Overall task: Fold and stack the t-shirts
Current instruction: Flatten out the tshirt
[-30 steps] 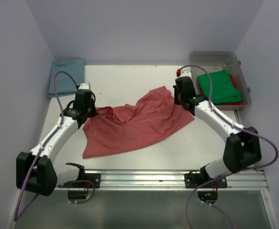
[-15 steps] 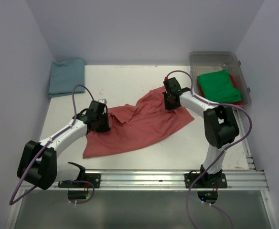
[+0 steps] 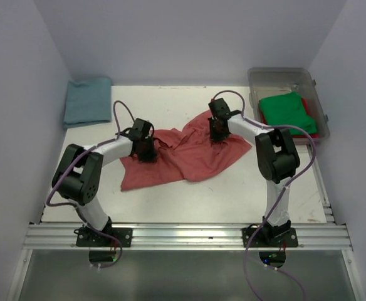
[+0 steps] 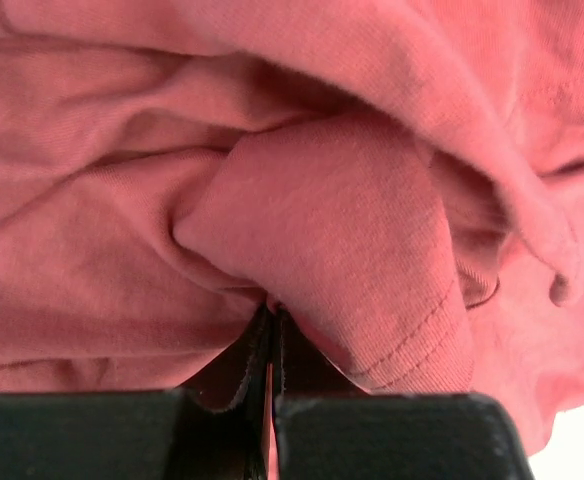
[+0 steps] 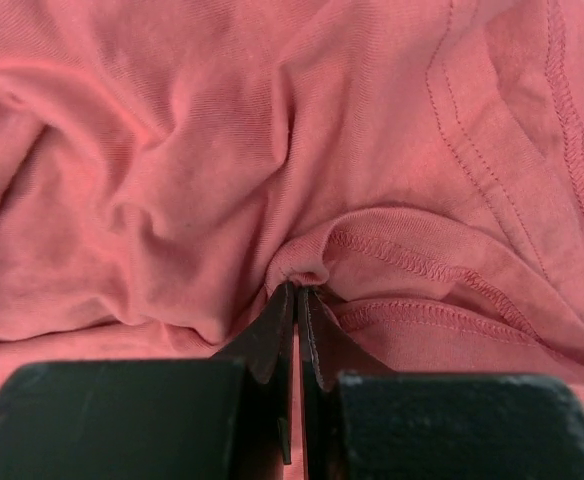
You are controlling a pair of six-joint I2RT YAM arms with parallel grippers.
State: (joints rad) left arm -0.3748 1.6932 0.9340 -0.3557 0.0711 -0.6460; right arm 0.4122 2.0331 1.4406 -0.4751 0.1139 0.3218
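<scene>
A salmon-red t-shirt (image 3: 192,153) lies crumpled in the middle of the table. My left gripper (image 3: 146,149) is shut on a fold of its left side, and in the left wrist view the cloth (image 4: 352,240) bunches over the pinched tips (image 4: 272,312). My right gripper (image 3: 217,133) is shut on the shirt's upper right part; the right wrist view shows a stitched hem (image 5: 422,265) gathered at the closed tips (image 5: 297,290). A folded teal-blue t-shirt (image 3: 88,100) rests at the far left corner. A bright green t-shirt (image 3: 286,113) lies in the bin over a red one (image 3: 308,113).
The clear plastic bin (image 3: 283,76) stands at the far right corner of the table. White walls close in the left, back and right sides. A metal rail (image 3: 183,235) carrying both arm bases runs along the near edge.
Both grippers have moved inward toward the table's middle, dragging the salmon-red shirt with them. The shirt has bunched into a narrower, more crumpled heap; its lower left edge has pulled right.
</scene>
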